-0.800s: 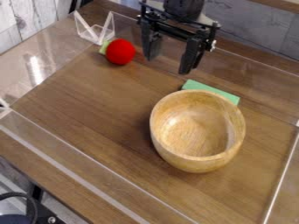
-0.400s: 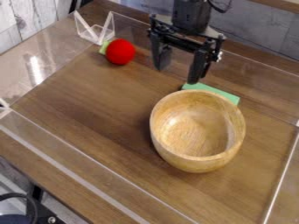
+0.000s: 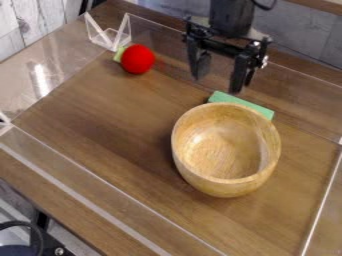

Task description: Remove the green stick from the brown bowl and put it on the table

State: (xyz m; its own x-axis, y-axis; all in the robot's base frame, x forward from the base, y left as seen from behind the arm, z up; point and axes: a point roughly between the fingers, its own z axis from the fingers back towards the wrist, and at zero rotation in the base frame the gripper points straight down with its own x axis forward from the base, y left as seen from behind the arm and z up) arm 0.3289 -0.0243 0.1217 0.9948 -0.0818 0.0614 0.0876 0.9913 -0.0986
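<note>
Green stick (image 3: 242, 105), one; brown bowl (image 3: 226, 150), one

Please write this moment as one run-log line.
pincer: open, above table | green stick: beside brown bowl | red ball: apart

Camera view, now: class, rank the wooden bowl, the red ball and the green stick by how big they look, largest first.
1. Wooden bowl
2. Green stick and red ball: too close in apparent size to rank surely.
</note>
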